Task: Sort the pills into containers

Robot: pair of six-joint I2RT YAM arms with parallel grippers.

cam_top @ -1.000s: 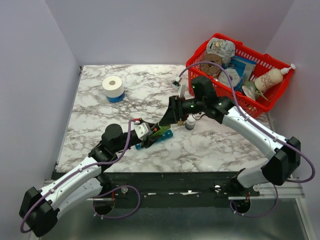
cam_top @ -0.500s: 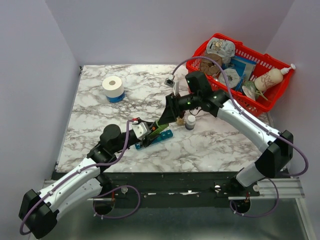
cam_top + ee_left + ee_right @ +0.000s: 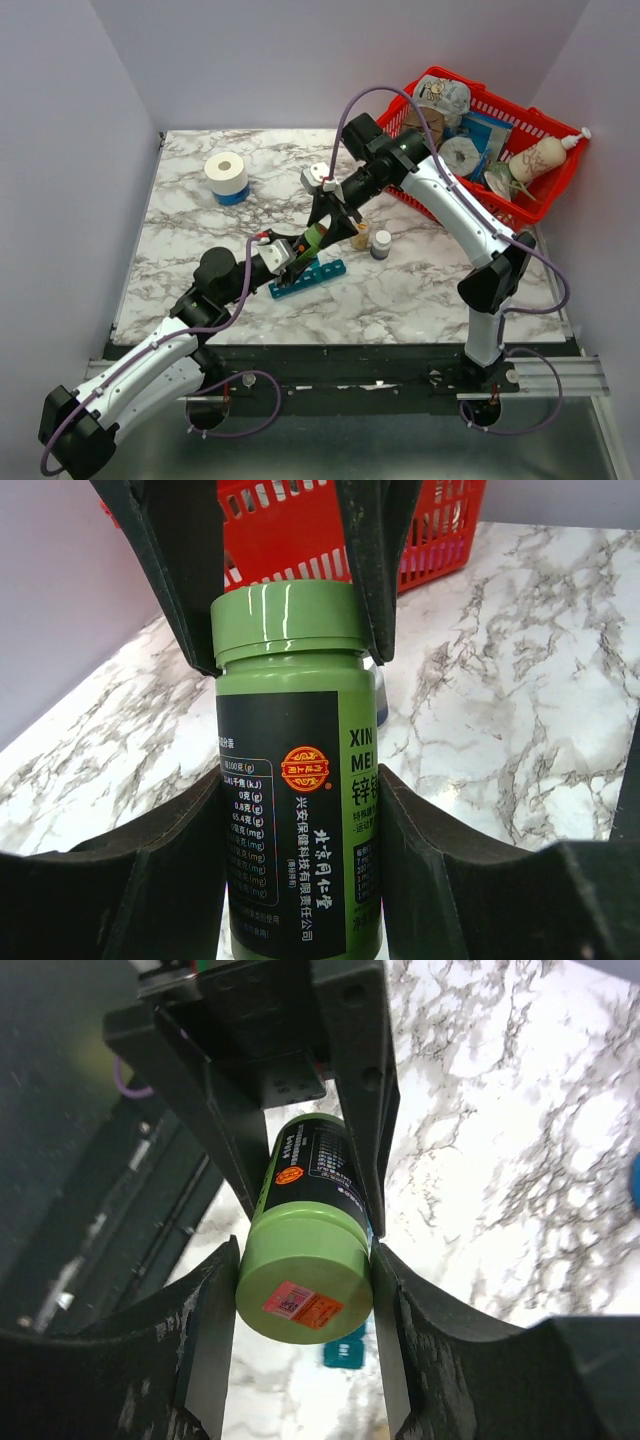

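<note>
Green pill bottle is held off the surface between the two arms; I take it as the landmark.

- Left end effector pinches the bottle's body low down, fingers pressed on either side of the label.
- Right end effector is clamped on the bottle's cap, one pad on each side.
- The bottle's long axis is tilted. It runs from the left end effector up and away to the right one, cap end toward the right arm. The right end effector sits in line with that axis, so my guess is that a twist about it to loosen the cap comes next.
- Teal pill organiser lies on the surface just below the bottle, on its near side. Its length runs crosswise, the right end a little farther off. The left end effector is the nearer to it. I cannot tell whether its lids are open.

Count:
- green bottle: one
- organiser: one
- small bottles: two, standing side by side just right of the green bottle
- white roll: one, well off to its far left
- red mesh basket: one, far right, holding mixed goods
- loose pills: none seen
</note>
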